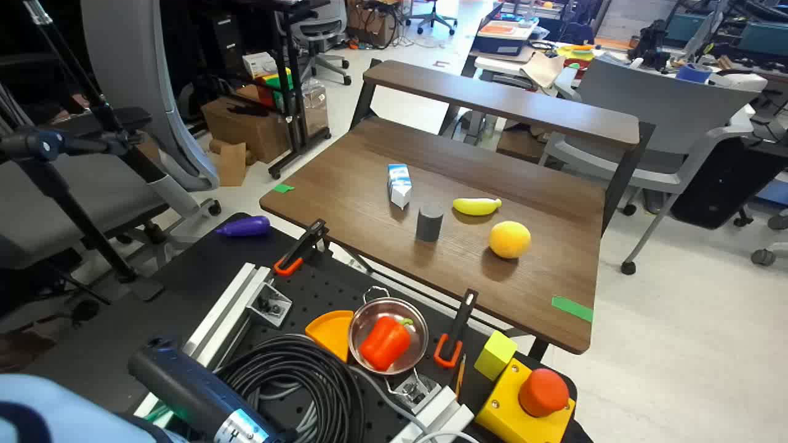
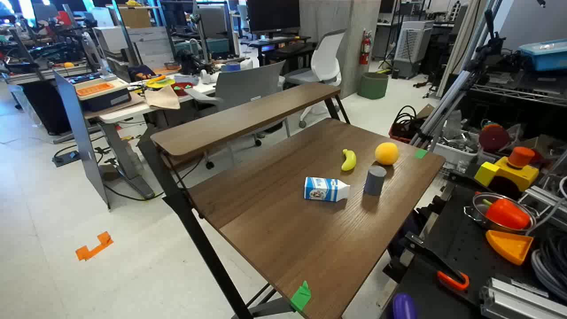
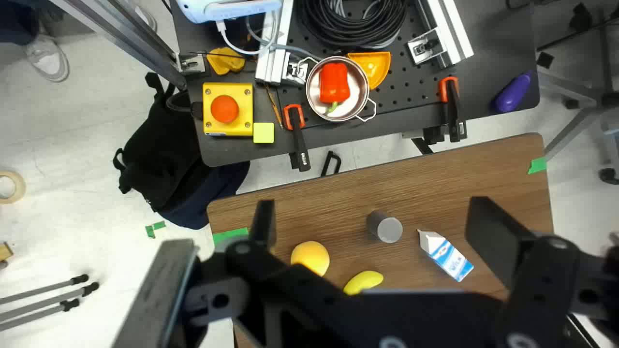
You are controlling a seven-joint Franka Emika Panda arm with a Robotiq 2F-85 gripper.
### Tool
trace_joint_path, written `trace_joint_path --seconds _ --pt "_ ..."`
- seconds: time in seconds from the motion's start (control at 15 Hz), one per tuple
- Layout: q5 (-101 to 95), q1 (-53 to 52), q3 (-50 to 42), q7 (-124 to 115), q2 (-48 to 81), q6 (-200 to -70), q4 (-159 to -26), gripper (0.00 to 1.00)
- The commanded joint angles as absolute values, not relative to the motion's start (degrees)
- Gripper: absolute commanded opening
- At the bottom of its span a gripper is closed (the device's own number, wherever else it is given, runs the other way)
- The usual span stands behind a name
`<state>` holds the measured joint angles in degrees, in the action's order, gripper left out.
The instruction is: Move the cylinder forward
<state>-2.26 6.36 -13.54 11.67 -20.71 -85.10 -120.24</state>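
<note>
Wood-grained tabletop (image 3: 464,176), fire extinguisher (image 2: 365,47) caught only in an exterior view, gripper fingers (image 3: 498,234) shown by the wrist view alone, spread wide apart, grey flat-topped cylinder (image 3: 385,227) seen upright between and beyond them

On the brown wooden table (image 1: 345,178) there lies, on its side, a blue and white milk carton (image 2: 325,189). A curved yellow banana (image 2: 349,160) and a round orange-yellow ball (image 2: 386,153) rest there near each other. On the black perforated board (image 3: 410,88), a round shiny metal pot (image 3: 359,94) contains a red bell pepper (image 3: 334,83); just beside the pot is an orange wedge-shaped piece (image 3: 375,67)
</note>
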Motion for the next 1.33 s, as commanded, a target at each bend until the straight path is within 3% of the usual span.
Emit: trace_joint_path --seconds 0.0,0.73,1.27 --pt "-2.1 7.1 -13.0 11.9 -20.6 -85.0 -120.1 1.0" --pt "-2.1 7.1 -13.0 11.9 -20.6 -85.0 -120.1 1.0" --pt "1.5 7.0 -13.3 11.0 -20.8 -94.1 -125.3 1.0"
